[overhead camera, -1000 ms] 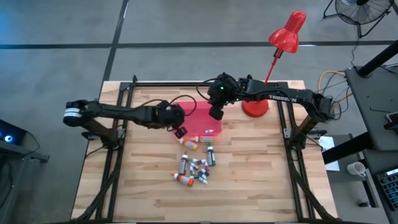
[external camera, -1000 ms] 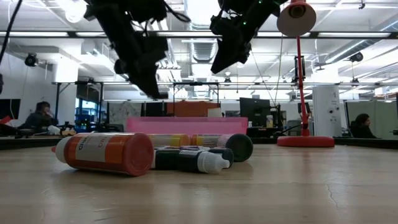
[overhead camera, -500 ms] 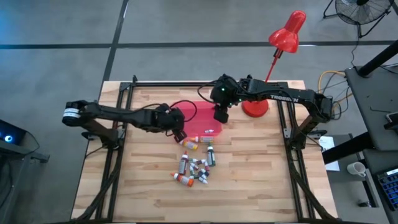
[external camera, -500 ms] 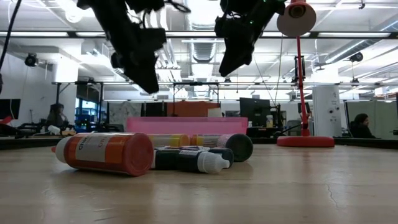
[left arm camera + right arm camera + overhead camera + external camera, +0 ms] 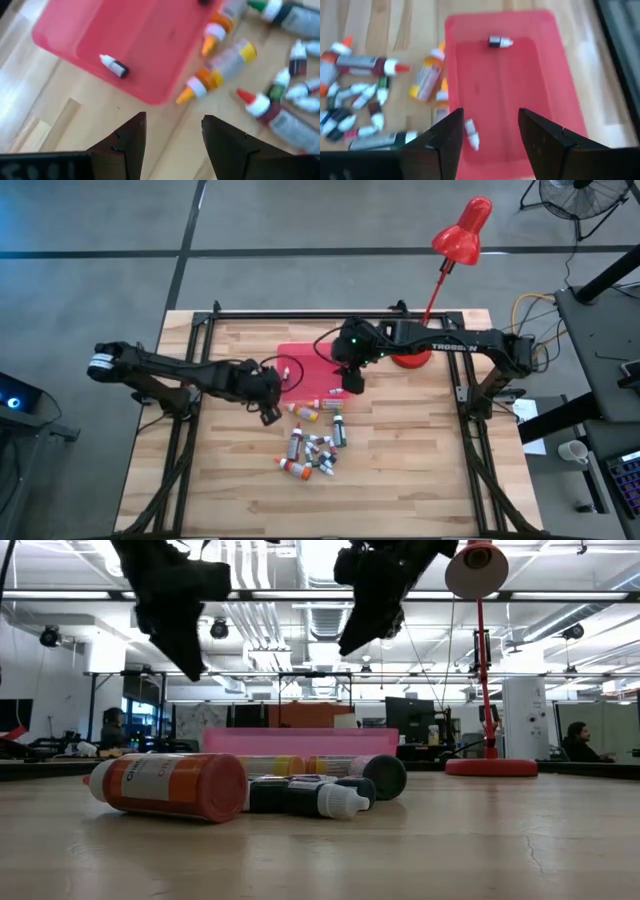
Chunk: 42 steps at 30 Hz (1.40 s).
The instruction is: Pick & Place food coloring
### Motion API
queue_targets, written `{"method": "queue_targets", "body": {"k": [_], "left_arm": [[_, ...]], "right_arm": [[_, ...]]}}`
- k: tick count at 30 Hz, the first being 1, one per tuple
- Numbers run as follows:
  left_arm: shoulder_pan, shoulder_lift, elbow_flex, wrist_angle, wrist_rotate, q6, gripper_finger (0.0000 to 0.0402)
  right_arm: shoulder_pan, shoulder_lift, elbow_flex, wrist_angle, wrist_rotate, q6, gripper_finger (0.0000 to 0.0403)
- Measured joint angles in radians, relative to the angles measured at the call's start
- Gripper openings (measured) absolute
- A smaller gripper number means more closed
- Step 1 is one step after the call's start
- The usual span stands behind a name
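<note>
Several food coloring bottles (image 5: 313, 448) lie on their sides in a loose heap on the wooden table, and two more (image 5: 318, 409) lie by the near edge of the red tray (image 5: 305, 360). Inside the tray lie a dark bottle (image 5: 499, 41) and a white one (image 5: 471, 135). My left gripper (image 5: 269, 413) hangs open above the table, left of the bottles and near the tray's near left corner (image 5: 150, 95). Above the tray's near right part, my right gripper (image 5: 352, 385) also hangs open. Nothing is between either pair of fingers.
A red desk lamp stands with its base (image 5: 411, 356) right of the tray, and its head (image 5: 463, 234) reaches past the far edge. Black frame rails (image 5: 190, 390) run along the table's left and right sides. Bare wood lies left and right of the heap.
My left gripper has drawn back from the tray toward the table's left and near edges, rising a little. My right gripper has shifted a little toward the near edge, over the tray. The bottles on the table have stayed where they were.
</note>
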Motion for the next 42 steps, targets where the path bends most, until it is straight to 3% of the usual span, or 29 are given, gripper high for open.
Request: {"method": "queue_targets", "body": {"k": [4, 11, 14, 17, 25, 29, 33, 42], "left_arm": [[-0.078, 0.000, -0.036, 0.000, 0.000, -0.033, 0.0165], [-0.199, -0.006, -0.093, 0.026, -0.099, -0.062, 0.0165], [-0.218, -0.033, -0.107, 0.027, -0.106, -0.066, 0.0165], [-0.233, -0.065, -0.135, 0.029, -0.108, -0.083, 0.0165], [-0.253, -0.138, -0.222, 0.069, -0.114, -0.153, 0.0165], [-0.264, -0.165, -0.251, 0.063, -0.112, -0.154, 0.0165], [-0.272, -0.197, -0.283, 0.057, -0.110, -0.182, 0.0165], [-0.306, -0.283, -0.375, 0.045, -0.110, -0.300, 0.0165]], "right_arm": [[0.021, -0.003, 0.004, -0.008, 0.037, 0.239, 0.0174], [0.027, 0.006, -0.023, -0.068, -0.179, 0.631, 0.0176], [0.057, 0.005, -0.044, -0.099, -0.214, 0.770, 0.0173], [0.118, 0.009, -0.055, -0.149, -0.185, 0.901, 0.0171], [0.250, 0.092, -0.069, -0.158, 0.036, 1.223, 0.0171], [0.263, 0.168, -0.069, -0.139, 0.036, 1.399, 0.0180], [0.266, 0.236, -0.066, -0.104, -0.051, 1.422, 0.0194], [0.284, 0.306, -0.065, -0.012, -0.023, 1.425, 0.0218]]}}
